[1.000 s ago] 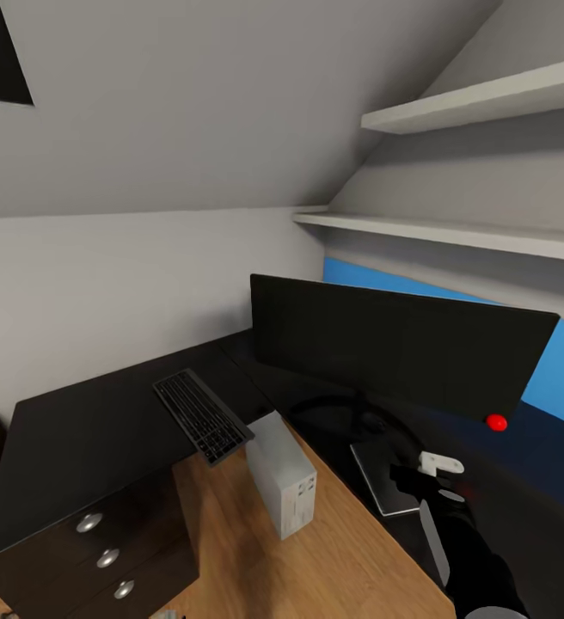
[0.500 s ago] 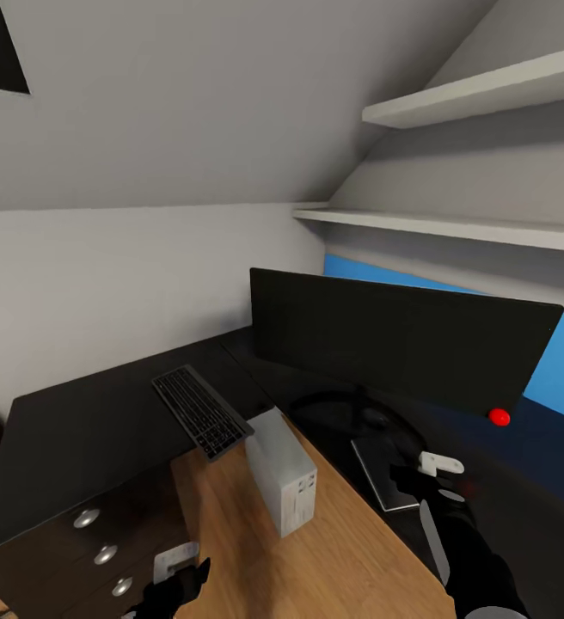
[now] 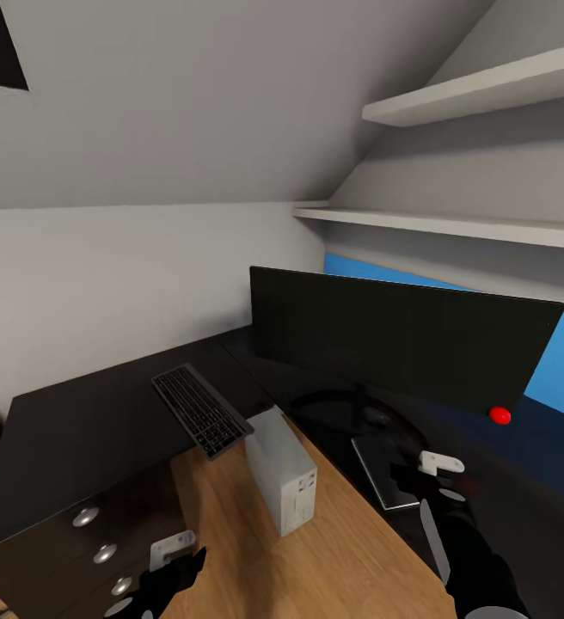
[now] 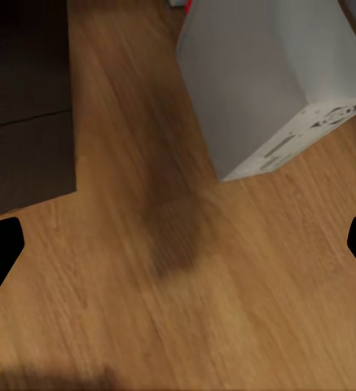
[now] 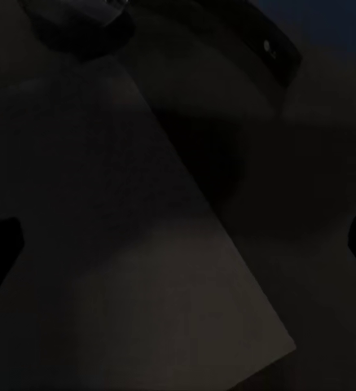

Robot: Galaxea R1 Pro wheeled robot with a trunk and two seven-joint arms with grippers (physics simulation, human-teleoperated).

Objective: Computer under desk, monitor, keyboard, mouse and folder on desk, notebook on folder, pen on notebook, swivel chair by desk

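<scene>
Bench (image 3: 84,421): long black L-shaped top; its near edges run out of the head view, drawers with round silver knobs below the left wing.
Monitor (image 3: 402,340): stands on the bench in the inner corner, red dot at its lower right; its curved stand is dark against the dark top and hard to trace.
Keyboard (image 3: 200,411): lies on the left wing, one end poking past the bench edge.
Computer (image 3: 280,471): grey tower on the wooden floor (image 4: 186,269) in the bench's inner angle.
Notebook (image 3: 383,473): dark grey, flat on the bench near the stand, partly covered by the right arm.
Left end effector (image 3: 163,574): low over the floor beside the drawers, fingers spread wide, holding nothing.
Right end effector (image 3: 426,483): above the notebook, fingers spread apart, nothing between them.
</scene>
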